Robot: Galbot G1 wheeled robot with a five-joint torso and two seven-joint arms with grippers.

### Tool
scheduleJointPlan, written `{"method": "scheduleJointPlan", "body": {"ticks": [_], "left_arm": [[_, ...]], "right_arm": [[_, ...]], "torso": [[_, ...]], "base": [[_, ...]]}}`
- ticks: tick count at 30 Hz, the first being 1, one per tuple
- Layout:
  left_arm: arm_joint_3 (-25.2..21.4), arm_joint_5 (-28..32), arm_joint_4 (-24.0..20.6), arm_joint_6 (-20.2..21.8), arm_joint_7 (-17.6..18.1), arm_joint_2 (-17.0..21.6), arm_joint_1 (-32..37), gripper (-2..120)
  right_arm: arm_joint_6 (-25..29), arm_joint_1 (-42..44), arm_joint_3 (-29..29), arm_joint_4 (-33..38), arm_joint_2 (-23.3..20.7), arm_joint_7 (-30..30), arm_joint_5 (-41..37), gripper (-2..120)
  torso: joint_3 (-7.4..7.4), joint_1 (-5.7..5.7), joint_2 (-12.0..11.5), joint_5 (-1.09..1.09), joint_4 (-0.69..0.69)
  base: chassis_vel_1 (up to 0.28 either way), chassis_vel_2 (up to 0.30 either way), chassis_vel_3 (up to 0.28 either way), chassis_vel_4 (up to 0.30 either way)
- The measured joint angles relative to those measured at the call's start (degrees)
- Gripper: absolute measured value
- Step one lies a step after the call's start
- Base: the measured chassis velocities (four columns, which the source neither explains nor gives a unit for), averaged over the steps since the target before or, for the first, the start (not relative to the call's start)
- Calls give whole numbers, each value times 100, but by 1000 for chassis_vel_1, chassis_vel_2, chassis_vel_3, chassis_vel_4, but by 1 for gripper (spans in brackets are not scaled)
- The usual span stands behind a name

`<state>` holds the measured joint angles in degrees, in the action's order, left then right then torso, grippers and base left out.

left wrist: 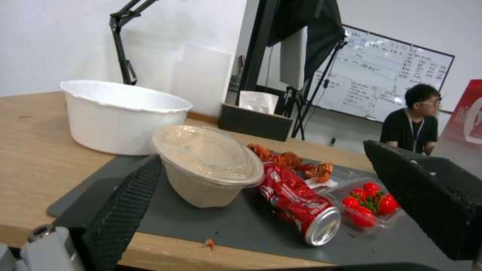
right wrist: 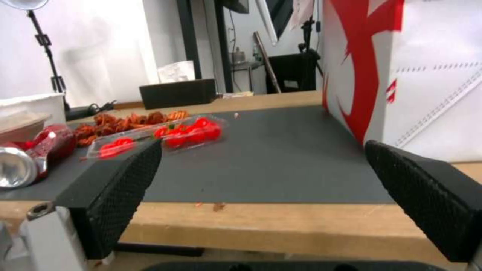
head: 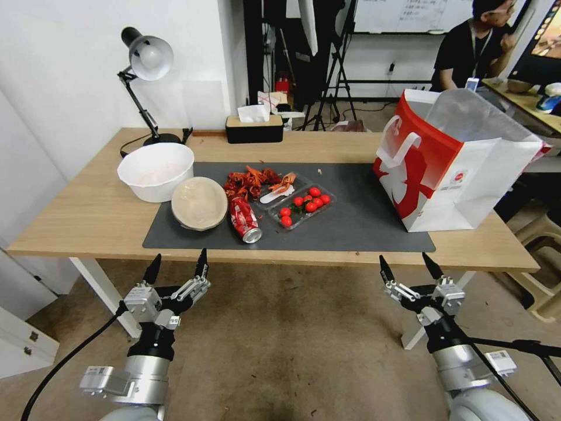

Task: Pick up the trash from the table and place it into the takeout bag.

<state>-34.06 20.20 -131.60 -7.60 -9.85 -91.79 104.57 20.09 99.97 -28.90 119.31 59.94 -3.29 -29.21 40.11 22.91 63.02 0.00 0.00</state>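
Light-wood table [head: 87, 216] seen from the head camera: on its grey mat [head: 350, 216] a red soda can [head: 245, 219] lies between a round beige bowl [head: 199, 203] and a tray of cherry tomatoes [head: 302, 206], with the takeout bag [head: 450, 169] standing upright well to the right. In front of the near edge, the left gripper [head: 177, 266] and right gripper [head: 411, 268] hover with fingers spread, holding nothing. From the left wrist, the lidded bowl [left wrist: 208, 165] touches the tipped can [left wrist: 299, 205], with a large white bowl [left wrist: 118, 114] behind; from the right wrist, bare mat [right wrist: 261, 158] lies before the bag [right wrist: 417, 71].

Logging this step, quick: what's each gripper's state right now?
Left gripper: open, holding nothing, in front of the table edge.
Right gripper: open, holding nothing, in front of the table edge.

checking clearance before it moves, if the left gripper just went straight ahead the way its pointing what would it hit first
Probably the beige lidded bowl on the dark mat: the open left gripper hangs before the table edge, aimed at it. The red can lies just beside. Height is unclear; it might catch the edge.
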Motion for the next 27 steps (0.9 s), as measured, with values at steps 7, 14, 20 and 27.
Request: {"method": "scheduleJointPlan", "body": {"ticks": [7,14,20,27], "left_arm": [[2,-11,25,-9,11,4,9,100],[45,-70,84,-21,44,37,-4,100],[394,-511,173,95,334,55,-216,100],[903,-993,477,196,953,500,-628,100]], "right_arm": [[51,81,42,-28,65,13,31,100],[152,158,59,-64,112,28,96,100],[209,245,56,-68,139,60,137,100],[224,241,56,-80,108,66,189,100]], "torso": [[0,0,0,-1,-1],[0,0,0,0,0],[0,0,0,0,-1],[0,2,0,-1,0]], "base": [[0,0,0,0],[0,0,0,0],[0,0,0,0],[0,0,0,0]]}}
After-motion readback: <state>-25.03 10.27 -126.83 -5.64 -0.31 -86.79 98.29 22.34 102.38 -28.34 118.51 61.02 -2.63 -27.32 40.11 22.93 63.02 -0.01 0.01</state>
